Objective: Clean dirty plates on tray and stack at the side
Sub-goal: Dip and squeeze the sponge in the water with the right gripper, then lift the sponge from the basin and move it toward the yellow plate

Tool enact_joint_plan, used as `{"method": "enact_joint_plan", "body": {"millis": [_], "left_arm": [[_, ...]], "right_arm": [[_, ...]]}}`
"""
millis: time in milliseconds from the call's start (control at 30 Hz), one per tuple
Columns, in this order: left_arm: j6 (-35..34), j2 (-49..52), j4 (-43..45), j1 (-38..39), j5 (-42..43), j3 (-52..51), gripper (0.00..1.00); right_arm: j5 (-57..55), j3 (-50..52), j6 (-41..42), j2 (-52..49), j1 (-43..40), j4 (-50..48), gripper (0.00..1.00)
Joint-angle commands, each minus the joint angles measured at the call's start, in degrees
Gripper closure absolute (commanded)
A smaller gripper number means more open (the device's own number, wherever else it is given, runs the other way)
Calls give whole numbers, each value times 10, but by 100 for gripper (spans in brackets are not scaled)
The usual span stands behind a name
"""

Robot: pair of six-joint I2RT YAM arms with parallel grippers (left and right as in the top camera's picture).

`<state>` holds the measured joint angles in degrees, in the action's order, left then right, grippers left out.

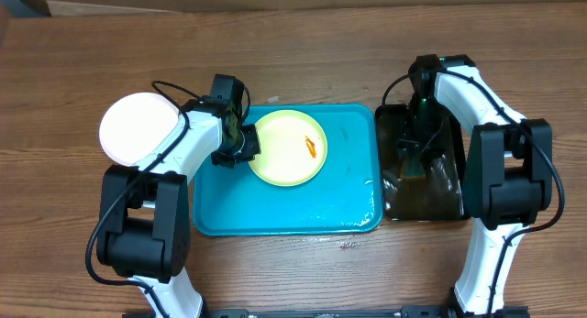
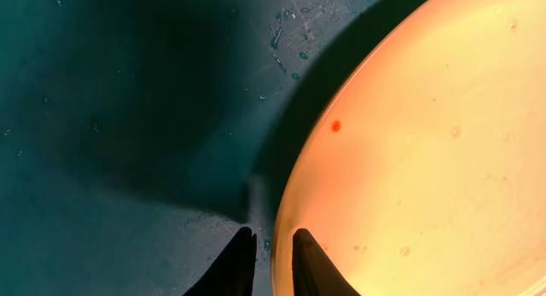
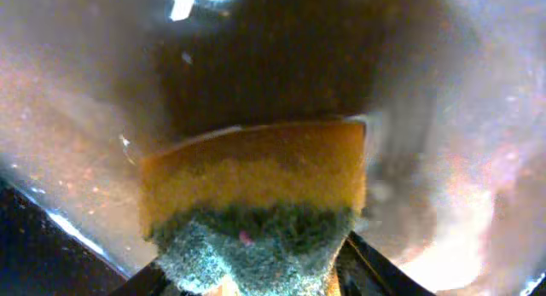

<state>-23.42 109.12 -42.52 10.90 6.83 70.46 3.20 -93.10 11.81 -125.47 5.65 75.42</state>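
Observation:
A pale yellow-green plate (image 1: 286,153) with an orange smear (image 1: 312,146) lies on the turquoise tray (image 1: 275,213). My left gripper (image 1: 240,146) is part open around the plate's left rim. In the left wrist view its tips (image 2: 273,235) straddle the rim, one over the tray (image 2: 128,117) and one over the plate (image 2: 426,159). A white plate (image 1: 138,128) rests on the table left of the tray. My right gripper (image 1: 415,158) is down in the black tray, its jaws (image 3: 253,258) against both sides of a yellow and green sponge (image 3: 256,185).
The black tray (image 1: 440,199) stands right of the turquoise tray and looks wet. Water drops lie on the turquoise tray's floor. A small wet spot (image 1: 347,244) marks the wood in front of it.

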Motion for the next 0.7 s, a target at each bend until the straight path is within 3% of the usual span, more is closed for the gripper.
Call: {"method": "enact_joint_plan", "body": {"millis": [0, 67, 100, 133, 667], "left_arm": [[11, 3, -1, 4, 2, -7, 82], [11, 3, -1, 4, 2, -7, 82], [11, 3, -1, 4, 2, -7, 82], [11, 3, -1, 4, 2, -7, 82], [11, 3, -1, 4, 2, -7, 82]], "right_arm": [[3, -12, 2, 18, -2, -3, 59], [3, -12, 2, 18, -2, -5, 86], [3, -12, 2, 18, -2, -6, 94], [3, -12, 2, 18, -2, -6, 96], [-21, -55, 3, 61, 2, 4, 96]]}}
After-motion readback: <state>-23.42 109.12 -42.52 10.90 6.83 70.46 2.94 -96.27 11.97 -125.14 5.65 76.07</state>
